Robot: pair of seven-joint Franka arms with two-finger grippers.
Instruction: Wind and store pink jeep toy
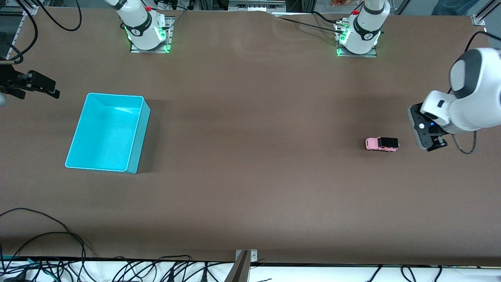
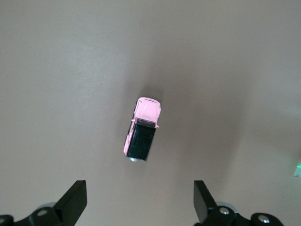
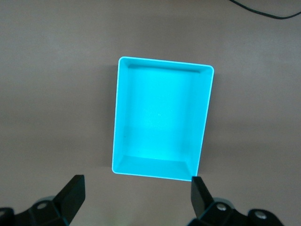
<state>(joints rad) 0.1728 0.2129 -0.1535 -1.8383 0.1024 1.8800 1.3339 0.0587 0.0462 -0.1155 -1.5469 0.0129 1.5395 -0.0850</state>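
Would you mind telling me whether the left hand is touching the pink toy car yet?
Apart. The left wrist view shows bare table between the open left hand and the pink toy car, which sits on its own.

A turquoise bin (image 1: 107, 133) sat open-topped on the brown worktop (image 1: 250, 176), toward the right arm's end, with nothing visible inside it. Its long sides ran roughly from the base edge toward the front camera. Nearer to the camera than the bin, black cables (image 1: 47, 250) lay looped along the worktop's edge, beside a metal bracket (image 1: 244, 258) at mid-edge.
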